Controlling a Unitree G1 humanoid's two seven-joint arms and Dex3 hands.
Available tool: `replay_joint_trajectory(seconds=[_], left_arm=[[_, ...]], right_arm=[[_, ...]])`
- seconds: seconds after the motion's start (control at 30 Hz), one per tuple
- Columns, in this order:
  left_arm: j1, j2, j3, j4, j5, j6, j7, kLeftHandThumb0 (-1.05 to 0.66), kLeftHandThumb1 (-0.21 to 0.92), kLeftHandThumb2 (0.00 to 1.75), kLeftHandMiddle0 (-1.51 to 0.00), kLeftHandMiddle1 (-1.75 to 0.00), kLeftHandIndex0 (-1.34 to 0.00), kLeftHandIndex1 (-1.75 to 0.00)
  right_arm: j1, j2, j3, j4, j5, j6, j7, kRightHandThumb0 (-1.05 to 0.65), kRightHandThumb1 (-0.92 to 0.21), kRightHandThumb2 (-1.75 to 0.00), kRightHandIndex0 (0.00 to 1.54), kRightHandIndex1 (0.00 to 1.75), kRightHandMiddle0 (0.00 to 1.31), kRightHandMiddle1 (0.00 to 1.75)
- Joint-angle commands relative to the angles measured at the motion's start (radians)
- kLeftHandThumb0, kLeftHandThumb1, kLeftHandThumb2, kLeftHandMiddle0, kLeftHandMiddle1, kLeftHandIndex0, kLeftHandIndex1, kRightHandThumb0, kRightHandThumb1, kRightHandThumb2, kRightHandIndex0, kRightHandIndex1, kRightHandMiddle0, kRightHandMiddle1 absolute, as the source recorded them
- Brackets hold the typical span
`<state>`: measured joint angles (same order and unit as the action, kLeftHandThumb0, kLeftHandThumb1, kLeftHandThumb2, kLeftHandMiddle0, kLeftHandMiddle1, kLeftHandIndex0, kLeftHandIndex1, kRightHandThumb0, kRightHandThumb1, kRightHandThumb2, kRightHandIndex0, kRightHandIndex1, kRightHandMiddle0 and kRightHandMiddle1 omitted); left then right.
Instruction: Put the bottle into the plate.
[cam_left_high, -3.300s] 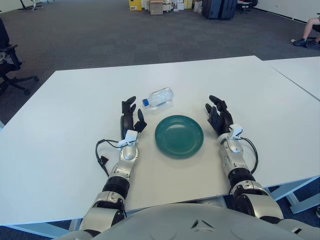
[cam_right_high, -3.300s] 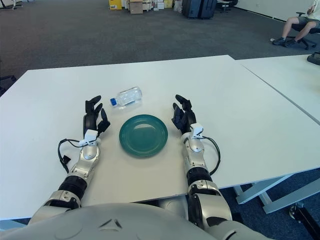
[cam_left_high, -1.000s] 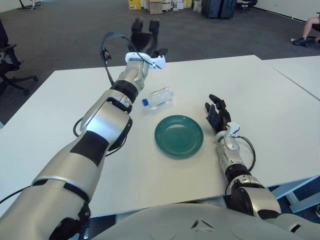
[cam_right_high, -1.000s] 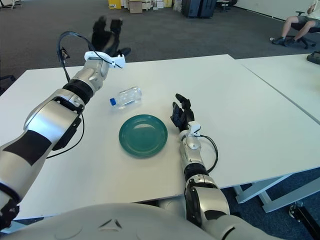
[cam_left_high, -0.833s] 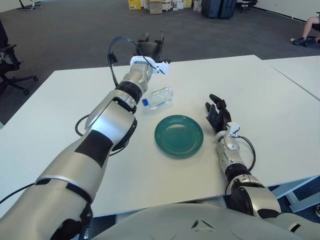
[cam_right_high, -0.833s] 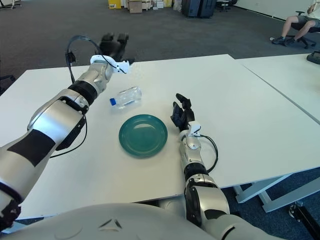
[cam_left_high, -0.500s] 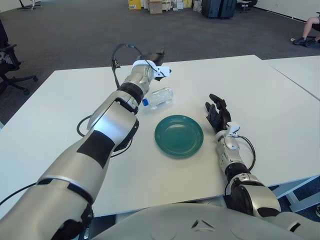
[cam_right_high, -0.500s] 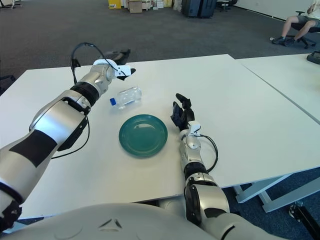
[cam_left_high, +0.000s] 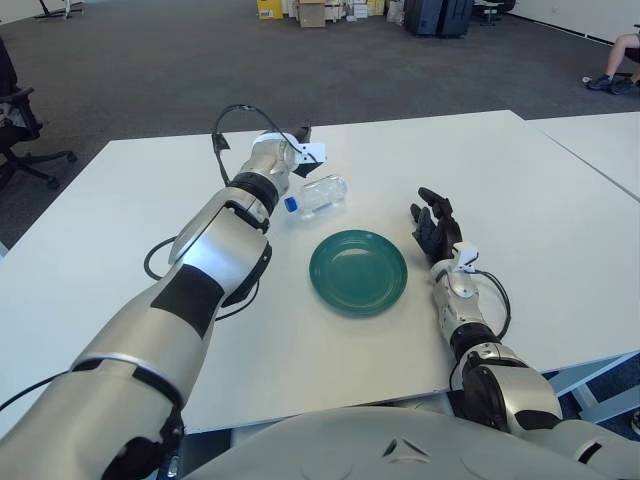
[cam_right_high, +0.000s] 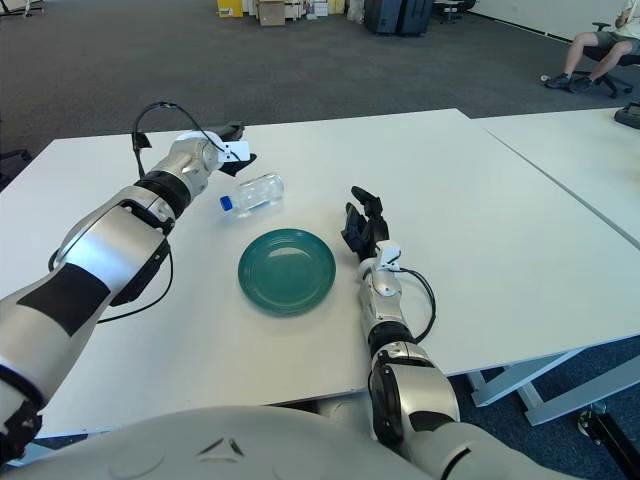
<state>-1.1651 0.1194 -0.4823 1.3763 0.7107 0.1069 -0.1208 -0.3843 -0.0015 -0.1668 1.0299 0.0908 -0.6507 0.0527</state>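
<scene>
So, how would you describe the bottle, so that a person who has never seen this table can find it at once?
On the white table, find the round green plate near the middle. Just beyond its far left edge, a small clear plastic bottle lies on its side, right beside the left hand. It is the only see-through thing there, and its blue cap points left.

left hand (cam_left_high: 303, 150) beyond bottle (cam_left_high: 317, 194), plate (cam_left_high: 358, 271)
</scene>
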Motion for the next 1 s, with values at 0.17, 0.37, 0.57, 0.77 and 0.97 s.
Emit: replay_joint_trajectory(seconds=[0.17, 0.37, 0.57, 0.77, 0.97], left_arm=[[0.049, 0.011, 0.046, 0.010, -0.059, 0.056, 0.008, -1.05, 0.92, 0.88, -0.04, 0.00, 0.00, 0.00], [0.074, 0.008, 0.047, 0.014, -0.061, 0.085, 0.045, -1.05, 0.92, 0.85, -0.05, -0.02, 0.00, 0.00], [0.134, 0.000, -0.009, 0.024, -0.007, 0.077, 0.117, -1.05, 0.92, 0.91, -0.37, -0.17, -0.01, -0.01], [0.150, -0.021, -0.036, 0.027, 0.018, 0.071, 0.146, -1.05, 0.92, 0.99, -0.49, -0.95, -0.01, -0.08], [0.154, -0.036, -0.038, 0.028, 0.017, 0.073, 0.156, -1.05, 0.92, 1.02, -0.52, -1.25, 0.00, -0.11]], right_arm=[[-0.007, -0.011, -0.001, 0.011, -0.004, 0.009, 0.002, -0.62, -0.92, -0.79, 0.36, 0.00, 0.00, 0.75], [-0.007, -0.014, -0.002, 0.008, -0.002, 0.017, 0.001, -0.62, -0.92, -0.80, 0.35, 0.00, 0.00, 0.72], [0.000, -0.016, -0.003, 0.002, -0.003, 0.016, -0.006, -0.62, -0.92, -0.80, 0.34, 0.00, 0.00, 0.71], [0.005, -0.019, -0.001, -0.004, -0.004, 0.014, -0.002, -0.63, -0.92, -0.80, 0.34, 0.00, 0.00, 0.72], [0.013, -0.021, 0.003, -0.013, -0.007, 0.015, 0.001, -0.64, -0.92, -0.80, 0.34, 0.00, 0.00, 0.73]])
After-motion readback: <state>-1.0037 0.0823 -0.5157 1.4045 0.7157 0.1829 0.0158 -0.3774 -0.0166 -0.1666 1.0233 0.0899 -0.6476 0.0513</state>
